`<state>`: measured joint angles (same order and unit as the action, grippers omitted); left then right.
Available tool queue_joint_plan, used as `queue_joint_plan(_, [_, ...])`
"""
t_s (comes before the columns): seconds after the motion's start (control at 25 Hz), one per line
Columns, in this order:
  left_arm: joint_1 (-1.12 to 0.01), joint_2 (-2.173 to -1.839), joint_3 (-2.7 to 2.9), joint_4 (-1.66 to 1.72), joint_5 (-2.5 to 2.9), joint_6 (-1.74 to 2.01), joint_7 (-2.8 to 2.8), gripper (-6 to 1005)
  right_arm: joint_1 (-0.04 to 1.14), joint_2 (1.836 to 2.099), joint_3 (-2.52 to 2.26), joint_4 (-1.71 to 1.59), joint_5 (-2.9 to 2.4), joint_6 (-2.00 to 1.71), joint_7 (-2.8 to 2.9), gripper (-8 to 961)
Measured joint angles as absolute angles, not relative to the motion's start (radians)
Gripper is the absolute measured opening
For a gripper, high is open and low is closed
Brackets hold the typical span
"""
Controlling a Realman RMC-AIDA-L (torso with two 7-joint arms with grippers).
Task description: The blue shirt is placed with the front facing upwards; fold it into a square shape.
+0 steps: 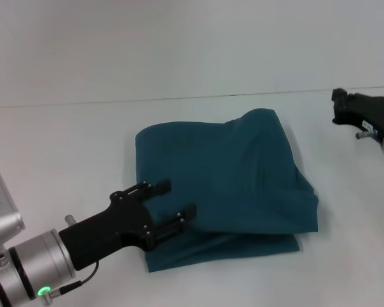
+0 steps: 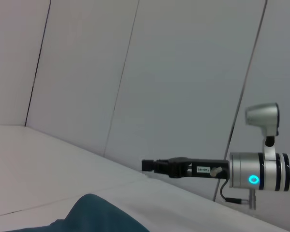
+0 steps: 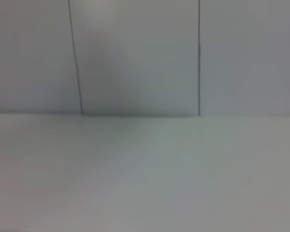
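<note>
From the head camera, the soft dark teal-blue cotton shirt (image 1: 227, 185) lies in the middle of the flat white table (image 1: 64, 147), already folded into a thick, almost square pile with a bump at its far side and a lower layer sticking out along the near edge. The black left gripper (image 1: 176, 201) rests at the near left corner of the pile, its two fingers apart with the cloth below them, not squeezed on it. The black right gripper (image 1: 340, 105) waits far off at the right side of the table, and its fingers are together. The shirt looks light and floppy, so it will likely sag and slide when lifted; pinching a corner or a folded edge through all layers should work best. From the left wrist camera, a corner of the shirt (image 2: 94, 215) shows low down, with the right gripper (image 2: 157, 166) beyond it. The right wrist camera shows only the bare table (image 3: 145, 174) and a pale wall (image 3: 135, 53).
</note>
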<state>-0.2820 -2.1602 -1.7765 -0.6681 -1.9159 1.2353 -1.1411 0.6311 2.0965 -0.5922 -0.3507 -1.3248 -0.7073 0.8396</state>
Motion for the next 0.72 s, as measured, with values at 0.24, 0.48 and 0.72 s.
queue_joint_plan(0.24, [-0.284,-2.160,-1.776,-0.667,-1.916,1.236,-1.141,719,0.613,2.098,-0.651,-0.335,-1.333,-0.938,0.830,-1])
queue_joint_plan(0.48, [-0.279,-2.160,-1.778,-0.665,-1.916,1.234,-1.141,719,0.692,2.101,-0.862,-0.261,-1.337,-0.808,0.816,-1])
queue_joint_plan(0.72, [-0.276,-2.159,-1.779,-0.663,-1.916,1.234,-1.140,719,0.783,2.100,-0.878,-0.155,-1.339,-0.630,0.815,-2])
